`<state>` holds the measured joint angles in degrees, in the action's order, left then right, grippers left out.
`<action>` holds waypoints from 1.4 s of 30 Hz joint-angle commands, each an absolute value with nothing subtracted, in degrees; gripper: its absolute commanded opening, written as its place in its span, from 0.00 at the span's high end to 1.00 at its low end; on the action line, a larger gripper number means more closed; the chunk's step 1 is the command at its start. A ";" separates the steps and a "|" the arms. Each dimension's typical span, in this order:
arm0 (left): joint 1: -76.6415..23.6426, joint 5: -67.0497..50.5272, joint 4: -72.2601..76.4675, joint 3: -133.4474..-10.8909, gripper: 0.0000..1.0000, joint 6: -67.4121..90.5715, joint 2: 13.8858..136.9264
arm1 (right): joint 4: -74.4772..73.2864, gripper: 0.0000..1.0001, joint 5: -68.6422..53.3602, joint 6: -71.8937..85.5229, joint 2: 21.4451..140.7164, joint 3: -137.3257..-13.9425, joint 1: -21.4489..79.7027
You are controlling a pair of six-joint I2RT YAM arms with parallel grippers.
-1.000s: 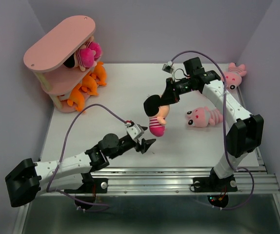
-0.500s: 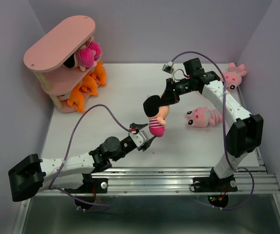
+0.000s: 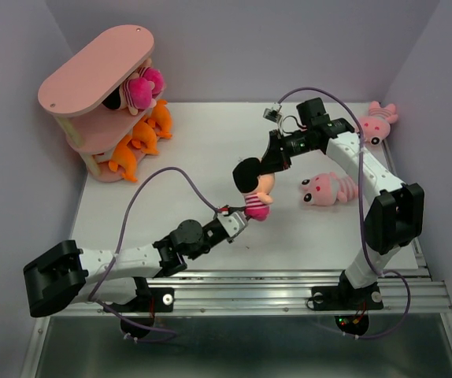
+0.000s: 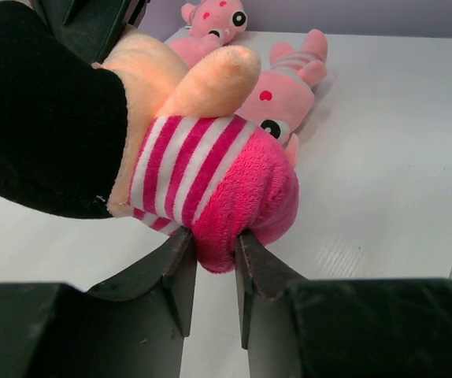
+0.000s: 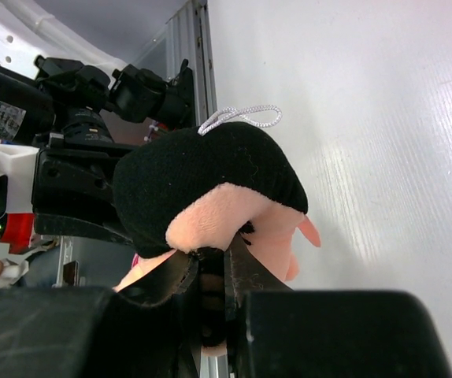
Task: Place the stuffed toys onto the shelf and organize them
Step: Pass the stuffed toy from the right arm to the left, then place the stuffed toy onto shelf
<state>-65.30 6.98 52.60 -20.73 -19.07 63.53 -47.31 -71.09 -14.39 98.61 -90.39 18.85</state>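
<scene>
A doll [image 3: 253,189] with black hair, a peach face and magenta striped clothes hangs above the table's middle. My right gripper [image 3: 271,167] is shut on its head [image 5: 210,177] from the back right. My left gripper [image 3: 240,222] comes in level from the front left, its jaws pinching the doll's magenta bottom [image 4: 242,197]. In the left wrist view the left gripper [image 4: 213,240] presses into the plush on both sides. In the right wrist view the right gripper [image 5: 213,256] clamps the peach face under the black hair. The pink shelf [image 3: 92,71] stands at the back left.
Two more dolls lie on the shelf's middle tier, with orange toys [image 3: 139,140] on the bottom tier. Two pink striped animals lie on the table, one [image 3: 328,189] right of the held doll, one [image 3: 377,122] by the right wall.
My left arm has moved slightly toward the doll, and its jaws have closed on the magenta bottom. The right arm has lowered the doll slightly.
</scene>
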 commanded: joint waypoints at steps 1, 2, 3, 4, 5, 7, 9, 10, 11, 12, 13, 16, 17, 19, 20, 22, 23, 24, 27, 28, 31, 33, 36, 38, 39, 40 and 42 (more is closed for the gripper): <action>-65.57 9.14 60.55 -23.82 0.68 -18.99 63.10 | -45.88 0.94 -73.92 -14.59 96.85 -89.39 18.98; -65.57 9.14 60.64 -23.91 0.79 -18.98 63.02 | -45.70 0.92 -73.92 -14.59 96.86 -89.04 18.98; -65.57 9.31 60.82 -23.91 0.84 -18.98 63.10 | -45.70 0.92 -73.83 -14.68 96.86 -88.95 18.98; -65.57 9.49 60.82 -23.91 0.91 -18.98 63.02 | -45.70 0.91 -73.74 -14.76 96.86 -88.95 18.98; -65.57 9.75 60.73 -23.91 0.97 -18.98 63.02 | -45.70 0.90 -73.57 -14.85 96.86 -88.86 18.98; -65.57 10.72 58.98 -23.99 1.00 -18.46 62.67 | -46.05 0.83 -72.78 -15.38 96.68 -88.86 18.98; -65.57 11.25 56.01 -23.99 1.00 -18.02 61.70 | -46.23 0.71 -71.55 -15.99 96.24 -89.03 18.98; -65.57 11.69 54.86 -23.91 1.00 -17.58 61.18 | -46.49 0.65 -70.85 -16.34 96.07 -89.21 18.98; -65.57 12.12 53.80 -23.82 1.00 -17.23 60.65 | -46.67 0.57 -68.75 -16.61 95.89 -89.38 18.98; -65.57 13.26 52.57 -23.47 1.00 -16.27 59.25 | -46.76 0.40 -67.51 -16.96 95.54 -89.56 18.98; -65.57 14.05 50.21 -23.29 1.00 -15.65 58.46 | -46.76 0.32 -66.11 -17.14 95.28 -90.17 18.98; -65.57 18.53 45.45 -22.76 1.00 -12.84 55.03 | -46.50 0.00 -60.30 -17.49 94.31 -91.84 17.59; -65.57 21.16 43.18 -22.50 1.00 -11.44 53.19 | -46.49 0.00 -59.68 -17.40 94.39 -92.45 17.06; -65.57 23.89 41.32 -22.24 1.00 -10.55 51.42 | -46.32 0.00 -58.98 -17.05 94.48 -93.69 15.39; -65.57 25.56 40.18 -22.50 1.00 -9.85 49.94 | -46.32 0.00 -58.97 -16.62 94.74 -95.00 13.38; -65.48 31.01 36.24 -23.11 1.00 -8.10 48.78 | -46.23 0.00 -59.32 -16.44 94.92 -95.80 11.00; -65.39 32.50 34.99 -23.55 1.00 -7.56 48.08 | -45.88 0.00 -60.46 -16.44 95.10 -95.89 9.86; -65.30 35.39 32.37 -24.69 1.00 -7.04 47.82 | -45.62 0.00 -61.25 -16.52 95.18 -95.19 7.93; -63.02 37.35 26.31 -28.72 1.00 -6.86 48.42 | -44.91 0.00 -64.15 -18.09 95.10 -90.99 6.77; -61.89 37.61 24.63 -29.96 1.00 -6.42 48.78 | -44.65 0.00 -64.94 -18.80 95.01 -89.57 6.77; -55.39 34.81 19.61 -34.71 1.00 -5.28 50.18 | -41.94 0.00 -66.96 -19.16 94.75 -82.46 6.77; -50.48 33.14 17.33 -38.03 1.00 -4.22 51.32 | -40.52 0.00 -67.59 -19.60 94.75 -79.38 6.77; -46.69 33.48 13.90 -42.08 1.00 -4.22 52.64 | -39.73 0.00 -67.24 -20.91 95.18 -76.03 6.77; -44.66 33.31 12.49 -43.94 1.00 -4.13 53.43 | -39.81 0.00 -67.67 -21.36 95.45 -75.06 6.77; -43.60 33.05 11.70 -45.86 1.00 -3.87 54.39 | -39.73 0.00 -68.11 -21.71 95.54 -74.62 6.77; -41.42 32.96 10.38 -46.57 1.00 -3.26 54.75 | -39.73 0.00 -68.55 -21.80 95.62 -74.36 6.77; -38.43 32.00 9.67 -48.07 1.00 -2.90 55.63 | -39.73 0.00 -69.61 -22.06 95.80 -73.74 6.77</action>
